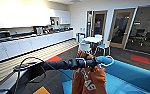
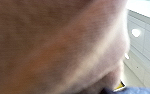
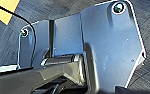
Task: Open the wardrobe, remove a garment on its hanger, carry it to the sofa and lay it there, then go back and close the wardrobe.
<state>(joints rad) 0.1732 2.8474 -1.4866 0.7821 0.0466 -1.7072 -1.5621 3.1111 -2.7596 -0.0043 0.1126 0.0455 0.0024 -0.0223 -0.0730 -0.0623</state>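
Now over the sofa (image 1: 131, 72), left gripper (image 1: 99, 63) outstretched with the garment (image 1: 89, 77).

Clamped on the hanger (image 1: 108, 61), white hook looping just past the fingertips; rust-orange sweatshirt hanging straight below the gripper, white lettering facing out, blue cushions beneath and beyond it. Seen from the left wrist, orange fleece pressed close, white cabinets off to one side. Right gripper's fingers: cannot tell; dark carpet beneath that wrist.

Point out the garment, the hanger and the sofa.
garment (image 1: 89, 80): head view, on the chest below the lettering.
hanger (image 1: 108, 61): head view, on the white loop beside the arm.
sofa (image 1: 131, 73): head view, on the blue backrest.
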